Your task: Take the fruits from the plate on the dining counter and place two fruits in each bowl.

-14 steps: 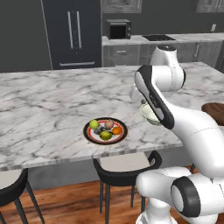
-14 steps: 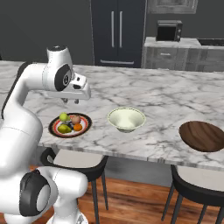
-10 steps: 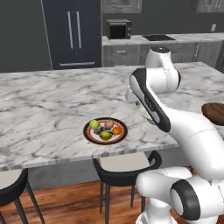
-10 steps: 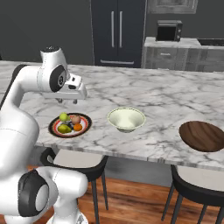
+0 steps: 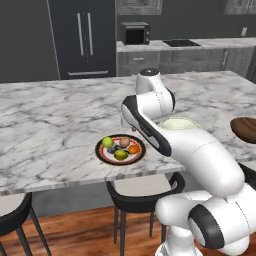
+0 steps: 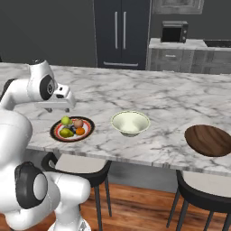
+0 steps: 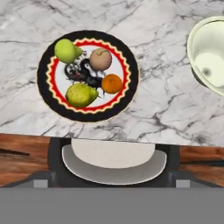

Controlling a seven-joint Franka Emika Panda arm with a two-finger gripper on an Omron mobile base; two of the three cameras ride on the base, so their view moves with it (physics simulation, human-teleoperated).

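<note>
Your claw (image 6: 61,101) hangs above the counter (image 5: 50,130), just in front of the plate (image 5: 101,154), and you are looking almost straight down at it: in the hand view the plate (image 7: 46,103) sits up and to the left of centre, so the fruits lie below the claw and slightly off to that side. That offset is what the coming move turns on, I judge: you need to slide across until one fruit is centred, then drop. The fingertips are not clear in any view, but the claw appears to stand wide and holds nothing. All four fruits are on the plate, which lies close to the near edge of the counter, above a stool (image 7: 113,159). In the hand view the green fruit (image 7: 66,50) is at the plate's upper left, the tan fruit (image 7: 101,59) just to its right, the orange one (image 7: 112,83) below that, and the yellow-green one (image 7: 81,95) at lower left, its long axis running roughly left to right. The tan and orange fruits sit very close together, so either green one probably offers a cleaner first grab. The cream bowl (image 6: 130,122) stands empty, near the plate along the same near edge; the wood bowl (image 6: 208,140) lies well apart, toward the far end.
</note>
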